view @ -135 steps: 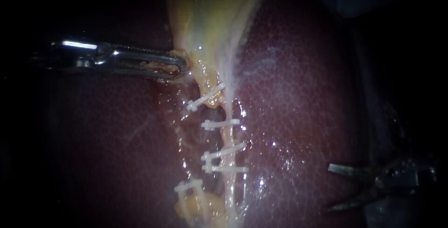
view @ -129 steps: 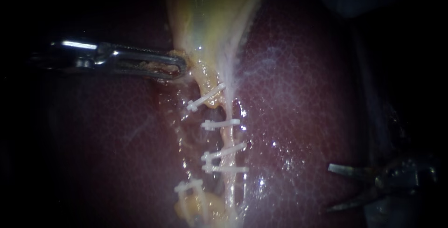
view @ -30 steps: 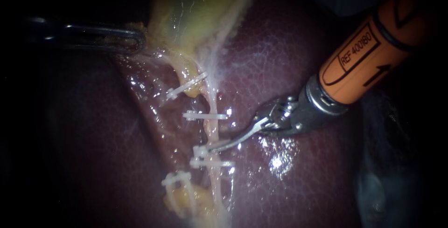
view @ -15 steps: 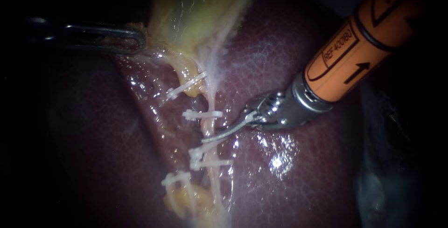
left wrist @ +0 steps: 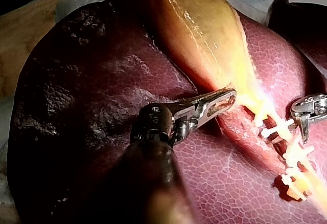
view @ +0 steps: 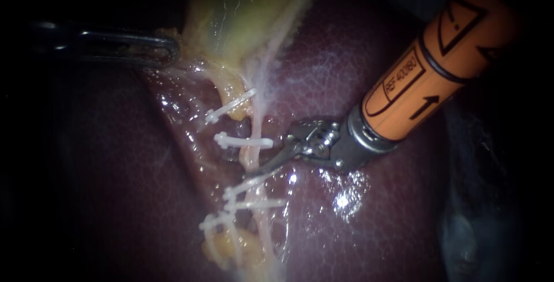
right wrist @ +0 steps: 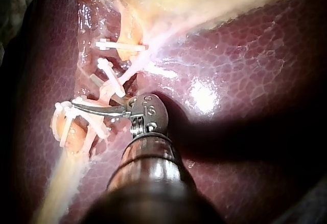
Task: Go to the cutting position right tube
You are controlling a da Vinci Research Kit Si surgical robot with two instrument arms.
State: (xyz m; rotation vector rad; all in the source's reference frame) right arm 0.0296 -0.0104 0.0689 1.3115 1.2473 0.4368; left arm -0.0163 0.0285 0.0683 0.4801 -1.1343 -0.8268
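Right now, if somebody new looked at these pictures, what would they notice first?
The bright orange right instrument jumps out, entering from the upper right, its tool tip at the pale tube between white clips. Next comes the yellow gallbladder at the top, its edge gripped by the left instrument, with dark red liver all around.

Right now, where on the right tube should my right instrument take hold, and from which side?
Probably the bare stretch of the right tube between clips, from the open liver side, crosswise: the left instrument, shut on the gallbladder, holds it straight.
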